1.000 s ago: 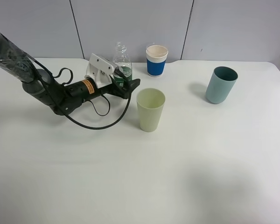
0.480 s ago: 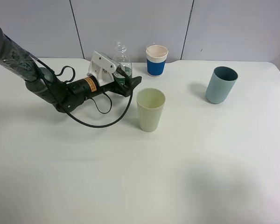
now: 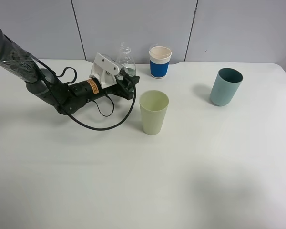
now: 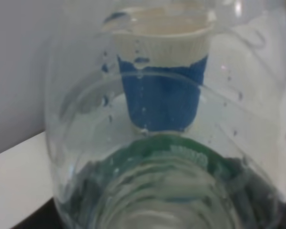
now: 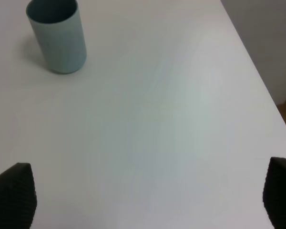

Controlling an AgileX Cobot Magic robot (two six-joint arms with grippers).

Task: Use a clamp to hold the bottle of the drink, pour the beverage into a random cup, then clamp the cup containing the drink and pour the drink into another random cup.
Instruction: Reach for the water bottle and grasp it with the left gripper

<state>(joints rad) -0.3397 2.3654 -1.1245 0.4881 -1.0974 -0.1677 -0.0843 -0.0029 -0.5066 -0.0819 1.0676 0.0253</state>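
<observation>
Bottle (image 3: pixel 125 57), near the tabletop's far edge: lower body and most of the green label hidden behind the left gripper (image 3: pixel 130 86) and its white camera mount (image 3: pixel 104 69); in the left wrist view it fills most of the picture, blurred and cut off at top and bottom. White cup with blue band (image 4: pixel 159 90), same view: seen only through the bottle's wall, warped and soft. Left arm (image 3: pixel 16 59) cut off by the exterior picture's left edge; right gripper (image 5: pixel 146 193) shows only two dark fingertips (image 5: pixel 12 193), clipped by the picture's edges; teal tumbler (image 5: pixel 57 40), far rim clipped likewise.
</observation>
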